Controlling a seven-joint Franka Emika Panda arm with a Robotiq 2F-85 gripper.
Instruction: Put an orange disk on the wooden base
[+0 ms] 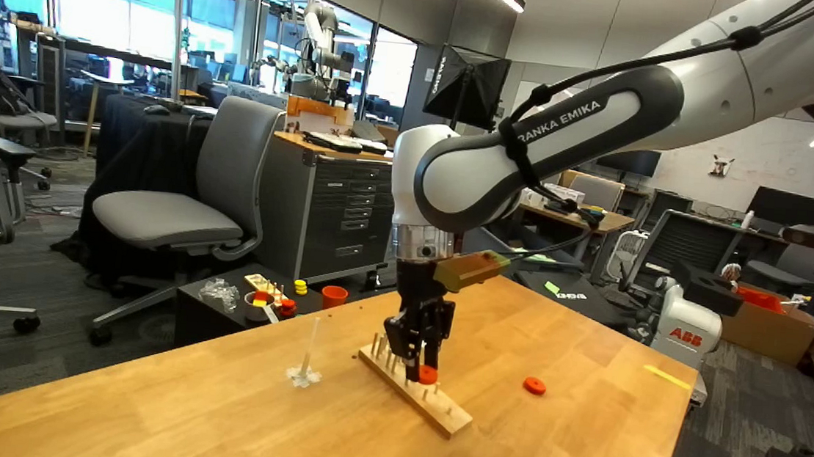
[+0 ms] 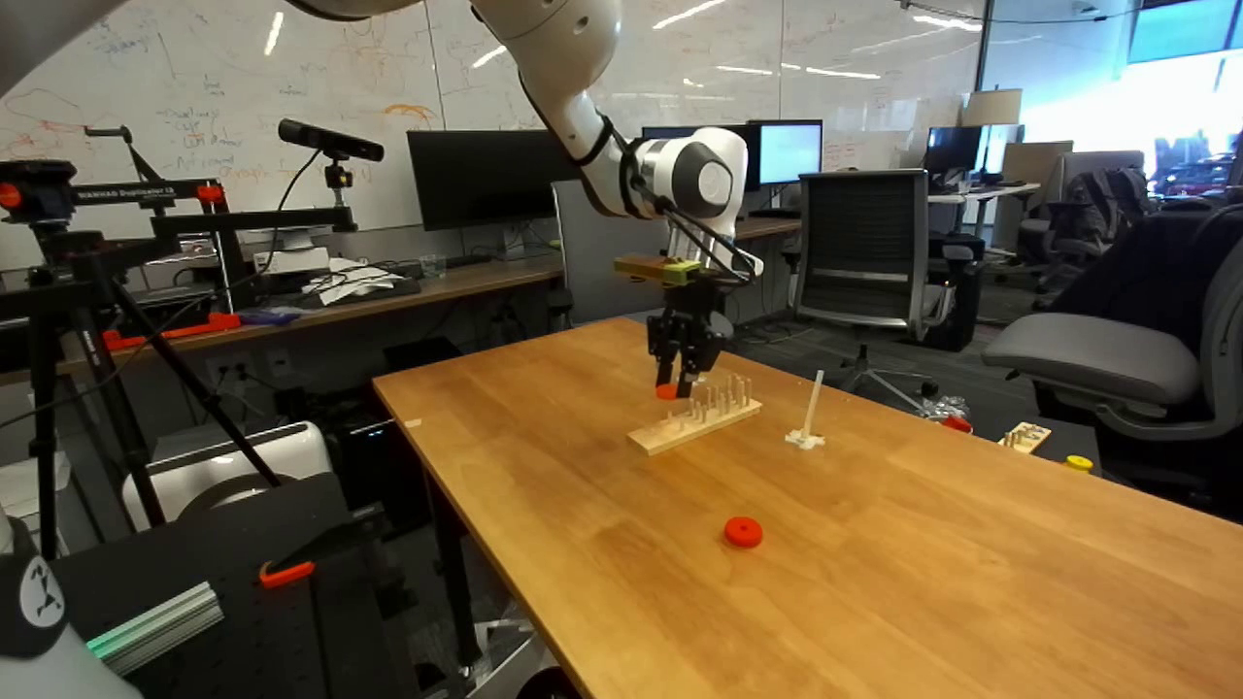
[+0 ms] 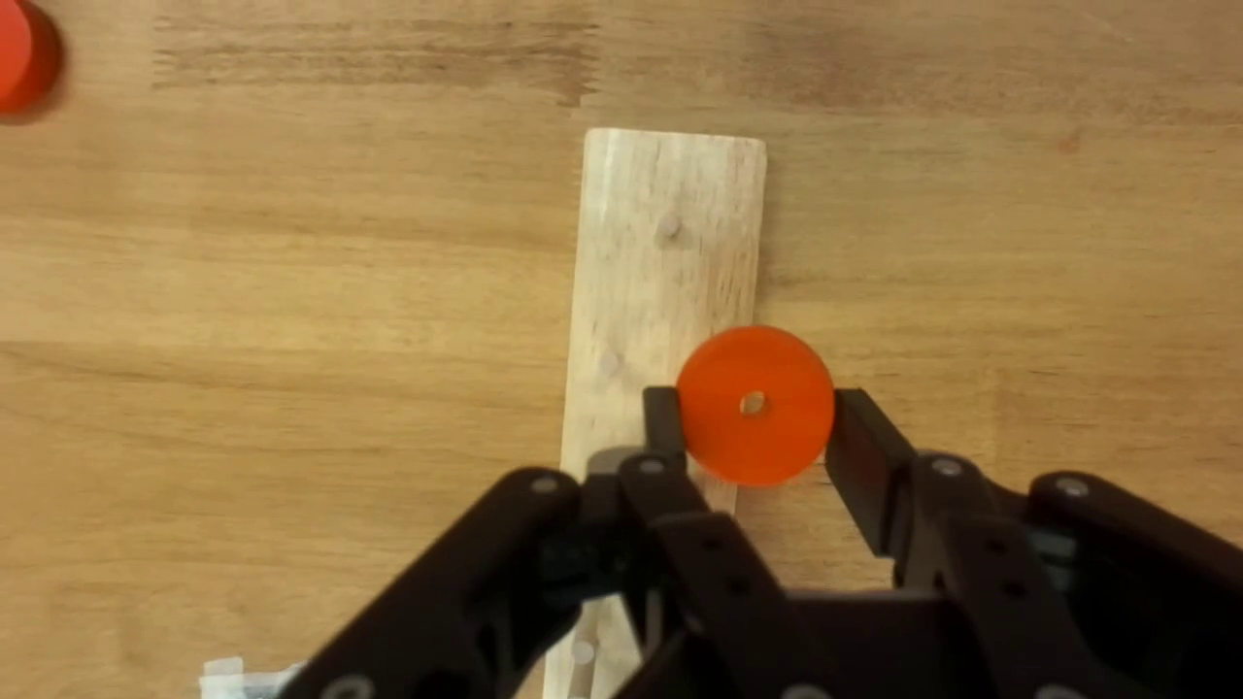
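Note:
The wooden base [image 1: 454,425] is a pale strip with pegs of rising height. It lies on the table in both exterior views [image 2: 660,439] and runs up the middle of the wrist view [image 3: 631,282]. My gripper [image 3: 757,417] is shut on an orange disk [image 3: 755,442] with a centre hole. The disk is held level over the base's right edge in the wrist view, beside the short pegs; its exact height is unclear. The gripper also shows in both exterior views [image 1: 422,366] [image 2: 675,382]. A second orange disk [image 1: 534,385] lies flat on the table, also in view here [image 2: 744,531].
A thin upright rod [image 1: 309,349] is taped to the table near the base, also seen here [image 2: 813,408]. Taller pegs [image 2: 738,388] stand at the base's far end. A low black side table [image 1: 211,322] with cups and another pegged board stands past the table edge.

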